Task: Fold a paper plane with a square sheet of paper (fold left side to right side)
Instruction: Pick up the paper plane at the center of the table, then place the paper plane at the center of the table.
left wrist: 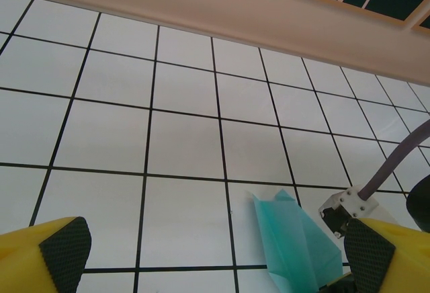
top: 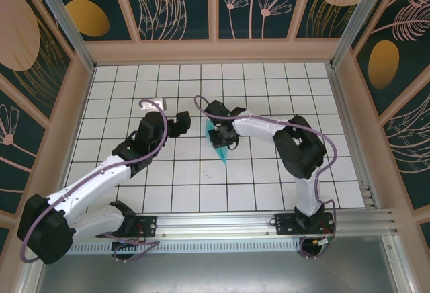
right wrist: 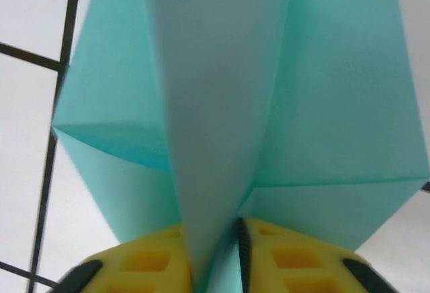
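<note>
The light turquoise paper plane [top: 220, 146] is a folded pointed shape near the middle of the tiled table, its tip toward the near edge. My right gripper [top: 225, 134] comes at it from the right. In the right wrist view the yellow fingers [right wrist: 148, 266] are pinched on the upright centre fold of the paper plane [right wrist: 222, 105], with the wings spread to both sides, so the right gripper [right wrist: 215, 256] is shut on it. My left gripper [top: 185, 123] stands just left of the paper, apart from it. The left gripper [left wrist: 216, 256] is wide open and holds nothing; the paper plane [left wrist: 295, 246] lies ahead toward its right finger.
The white grid table [top: 269, 91] is ringed by wooden walls [top: 215, 50] with dark floral panels. An aluminium rail [top: 222, 222] runs along the near edge by the arm bases. The right arm's cable and connector [left wrist: 342, 209] are close to the left gripper's right finger.
</note>
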Controlling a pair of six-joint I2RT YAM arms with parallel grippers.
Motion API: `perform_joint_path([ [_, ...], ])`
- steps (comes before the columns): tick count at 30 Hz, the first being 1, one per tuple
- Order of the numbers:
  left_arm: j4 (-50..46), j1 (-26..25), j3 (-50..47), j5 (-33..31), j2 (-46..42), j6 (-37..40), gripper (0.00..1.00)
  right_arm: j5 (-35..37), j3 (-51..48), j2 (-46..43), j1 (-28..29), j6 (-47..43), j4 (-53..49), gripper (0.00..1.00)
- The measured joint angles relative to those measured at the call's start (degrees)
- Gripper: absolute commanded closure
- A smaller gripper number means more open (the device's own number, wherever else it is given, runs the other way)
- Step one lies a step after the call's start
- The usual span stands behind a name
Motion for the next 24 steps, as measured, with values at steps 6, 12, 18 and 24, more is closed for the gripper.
perform_joint_path([
  [6, -1.07, 0.0, 0.0, -0.28, -1.18, 1.07, 0.02, 0.37, 2.38, 0.0, -1.33, 1.68, -0.92, 0.9],
  [12, -1.29, 0.0, 0.0, -1.16, -3.91, 2.32, 0.01, 1.97, 14.93, 2.51, -5.62, 2.29, -5.64, 0.9],
  [18, -1.46, 0.0, -0.66, -1.77, -5.16, 3.3, 0.01, 3.89, 31.12, 12.39, -7.63, 2.21, -10.67, 0.89],
  [24, -1.81, 0.0, -0.76, -1.77, -5.14, 4.46, 0.01, 3.43, 43.54, 22.16, -8.55, 1.81, -15.98, 0.9],
])
